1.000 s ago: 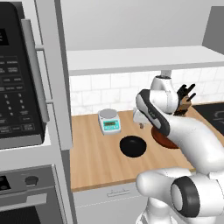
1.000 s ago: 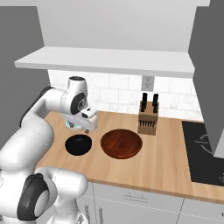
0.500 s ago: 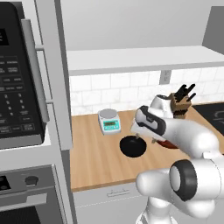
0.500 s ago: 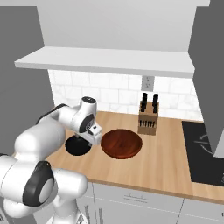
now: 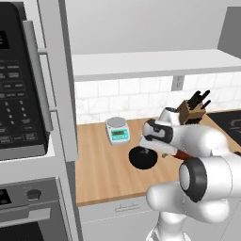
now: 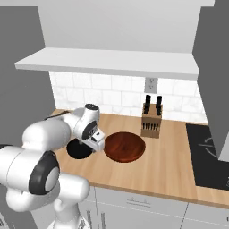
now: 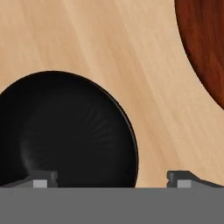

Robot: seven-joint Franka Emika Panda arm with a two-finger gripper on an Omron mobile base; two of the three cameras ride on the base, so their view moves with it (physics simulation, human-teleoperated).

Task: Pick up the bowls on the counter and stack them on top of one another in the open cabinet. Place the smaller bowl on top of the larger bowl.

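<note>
While both bowls sit on the wooden surface (image 6: 170,165), nothing of the stacking is done: the white shelf recess (image 6: 107,62) above holds neither bowl, and neither bowl has been lifted. By my reading, the hand (image 7: 111,177) is lowering to grasp the small black bowl (image 7: 65,131), though the wide brown bowl (image 6: 125,146) would have to go into the recess first if the black one is to end on top. From the hand camera the two fingertips (image 7: 41,178) stand wide apart, released and holding nothing, with the black bowl's near rim between them; one tip lies over the bowl's inside, the other over bare wood outside the rim. From the base cameras the hand hangs just above the black bowl's edge, which lies just beside the brown bowl without touching it.
</note>
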